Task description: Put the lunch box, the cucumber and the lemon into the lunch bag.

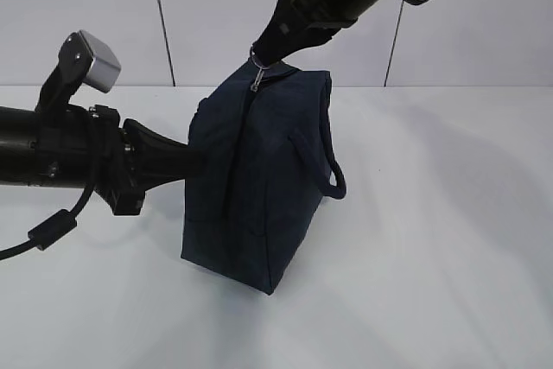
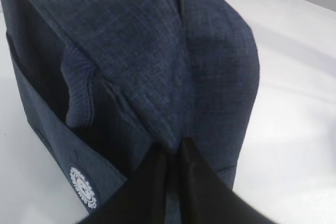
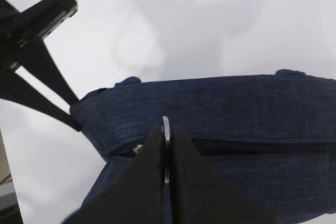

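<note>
**Both grippers clamped on the lunch bag**

Over on the left, the left arm comes in low and level across the white table, its wrist camera housing poking up above it. The left gripper meets the near side of the lunch bag, and the wrist view shows it plainly: the two black fingers are pinched together on a fold of the navy fabric at the bag's edge, jaws nearly closed with cloth between them.

Centre stage, the lunch bag stands upright on the table, its zipper running up the face that looks toward the camera and its strap handle looping out on the right side. A small white round logo shows on a lower panel.

Up top, the right gripper reaches down from the upper right. Its fingers are squeezed shut on the silver ring pull at the top end of the zipper.

The lunch box, the cucumber and the lemon are not in sight in any view.
</note>
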### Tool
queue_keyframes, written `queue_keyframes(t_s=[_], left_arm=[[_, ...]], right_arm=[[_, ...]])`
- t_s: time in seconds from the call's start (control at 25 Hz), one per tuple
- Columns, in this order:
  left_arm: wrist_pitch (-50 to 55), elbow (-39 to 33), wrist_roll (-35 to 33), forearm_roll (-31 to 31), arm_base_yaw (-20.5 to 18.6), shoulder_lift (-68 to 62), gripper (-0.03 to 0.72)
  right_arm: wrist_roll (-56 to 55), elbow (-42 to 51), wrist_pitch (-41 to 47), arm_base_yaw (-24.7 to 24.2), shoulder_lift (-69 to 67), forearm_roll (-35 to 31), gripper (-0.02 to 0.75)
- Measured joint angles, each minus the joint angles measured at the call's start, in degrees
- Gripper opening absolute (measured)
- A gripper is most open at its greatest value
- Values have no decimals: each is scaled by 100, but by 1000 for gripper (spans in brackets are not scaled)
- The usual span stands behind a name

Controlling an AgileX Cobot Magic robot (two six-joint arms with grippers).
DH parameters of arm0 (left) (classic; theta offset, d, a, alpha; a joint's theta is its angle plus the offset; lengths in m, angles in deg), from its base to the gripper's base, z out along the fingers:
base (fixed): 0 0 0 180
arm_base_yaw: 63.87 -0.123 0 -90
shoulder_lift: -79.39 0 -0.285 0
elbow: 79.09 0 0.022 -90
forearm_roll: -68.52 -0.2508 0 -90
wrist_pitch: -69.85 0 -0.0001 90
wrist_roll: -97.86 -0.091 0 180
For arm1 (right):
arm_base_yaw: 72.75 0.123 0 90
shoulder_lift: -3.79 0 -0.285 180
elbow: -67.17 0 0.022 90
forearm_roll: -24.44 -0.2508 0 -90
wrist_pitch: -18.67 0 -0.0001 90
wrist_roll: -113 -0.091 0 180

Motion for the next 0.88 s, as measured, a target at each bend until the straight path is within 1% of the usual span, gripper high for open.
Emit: queue_keyframes(t_s=[0.28,0.64,0.76,0.88], left_arm=[[90,0,0,-9,0,-18,10],[53,0,64,-11,0,-18,10],[-74,11,93,-11,0,-18,9],[-87,11,102,-11,0,-18,9]], right_arm=[[169,-49,-241,-258,-449,-474,20],[275,-129,-232,-449,-810,-670,20],[283,-296,-31,-499,-836,-822,20],[283,-534,358,-560,-836,-963,20]])
